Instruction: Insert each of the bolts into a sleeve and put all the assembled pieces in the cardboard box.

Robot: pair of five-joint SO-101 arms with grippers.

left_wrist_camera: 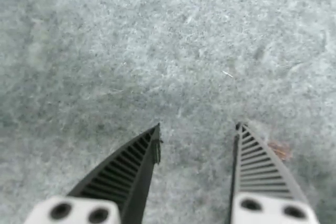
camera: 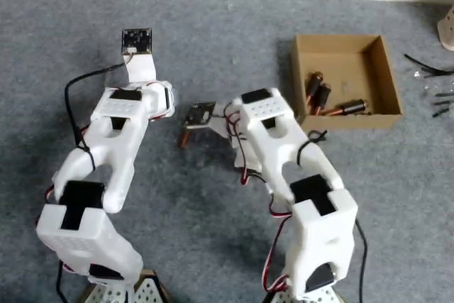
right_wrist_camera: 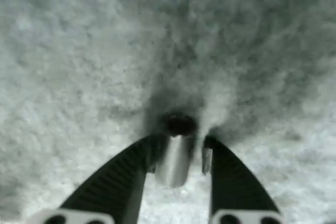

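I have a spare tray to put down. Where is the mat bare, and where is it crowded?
Bare: the far mat strip left of the cardboard box, the near stretch between the arm bases, and the near right corner. Crowded: around the right gripper at its sleeve, and right of the box, where loose parts lie.

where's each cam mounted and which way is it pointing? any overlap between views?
High: fixed above the table, looking down on the left arm, the right arm and the cardboard box.
Left wrist: on the left arm, facing down at bare table; left gripper open.
Right wrist: on the right arm, facing down; right gripper around a sleeve.
Shared: all three see the table; high and right wrist both catch the right gripper.
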